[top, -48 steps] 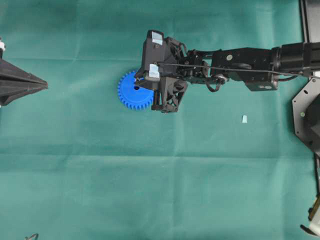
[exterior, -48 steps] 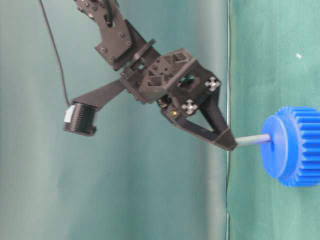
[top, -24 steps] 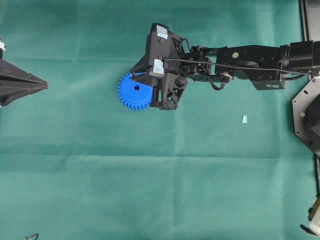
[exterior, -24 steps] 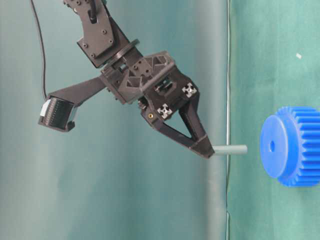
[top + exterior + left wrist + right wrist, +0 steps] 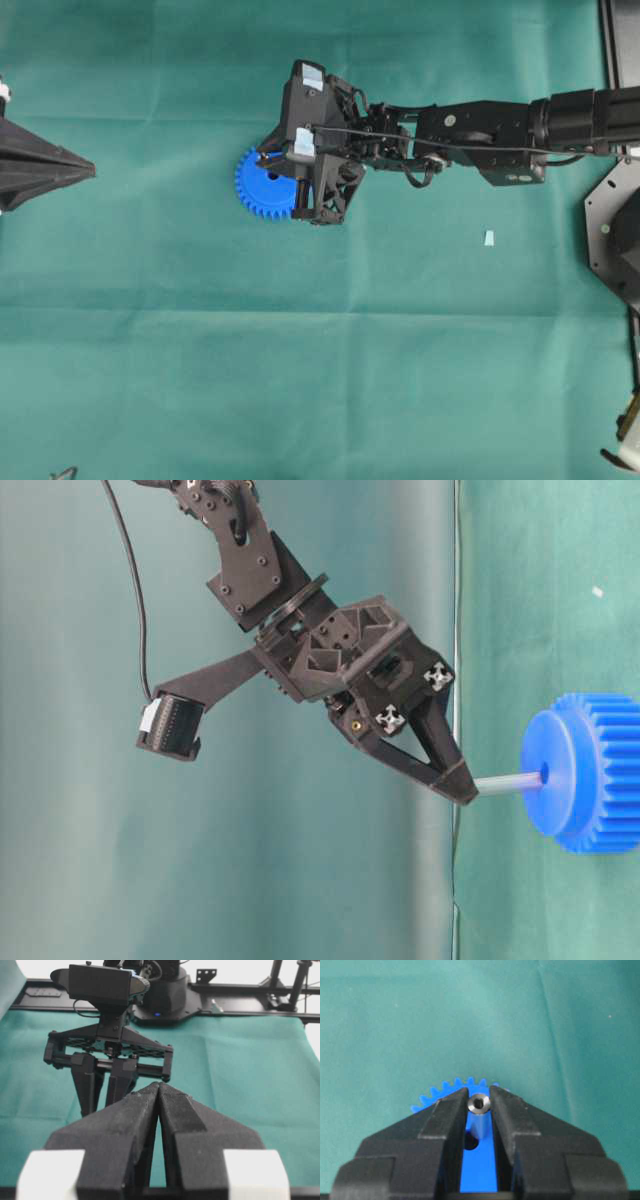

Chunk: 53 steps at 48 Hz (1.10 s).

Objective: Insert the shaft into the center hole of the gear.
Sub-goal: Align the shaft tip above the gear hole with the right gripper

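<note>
The gear (image 5: 262, 185) lies on the cloth (image 5: 300, 350), left of centre in the overhead view. The right gripper (image 5: 462, 785) hangs over it, with the shaft (image 5: 505, 783) reaching from its tips to the center hole (image 5: 543, 776). A small chip (image 5: 489, 238) lies well apart to the right; the left gripper (image 5: 159, 1091) stays at the far left.

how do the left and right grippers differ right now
The right gripper is shut on the shaft, out over the gear; the left gripper is shut on nothing, off at the cloth's edge. The right one angles down toward the gear; the left lies level. Both are black.
</note>
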Available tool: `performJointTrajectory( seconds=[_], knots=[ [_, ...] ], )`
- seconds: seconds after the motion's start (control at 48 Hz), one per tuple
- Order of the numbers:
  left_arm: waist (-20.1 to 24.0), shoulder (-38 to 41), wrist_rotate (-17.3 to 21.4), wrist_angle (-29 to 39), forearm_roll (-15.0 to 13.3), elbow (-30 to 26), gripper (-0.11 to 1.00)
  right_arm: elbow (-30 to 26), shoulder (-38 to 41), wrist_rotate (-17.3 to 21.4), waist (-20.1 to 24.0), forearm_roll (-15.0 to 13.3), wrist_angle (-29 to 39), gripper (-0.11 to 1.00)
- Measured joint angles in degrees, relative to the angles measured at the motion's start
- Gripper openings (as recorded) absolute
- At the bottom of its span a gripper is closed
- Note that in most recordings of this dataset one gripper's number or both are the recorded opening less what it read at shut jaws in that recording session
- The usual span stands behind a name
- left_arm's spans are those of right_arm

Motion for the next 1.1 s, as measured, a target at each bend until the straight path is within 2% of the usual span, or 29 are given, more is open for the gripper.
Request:
performJointTrajectory(
  seconds=[0.604,1.103],
  knots=[
    [0.0,0.0,0.0,0.0,0.0,-0.2,0.00,0.1,-3.4,0.2,0.2,0.0,0.6,0.16],
    [0.0,0.0,0.0,0.0,0.0,-0.2,0.00,1.0,0.2,2.1,0.6,0.1,0.6,0.16]
  ],
)
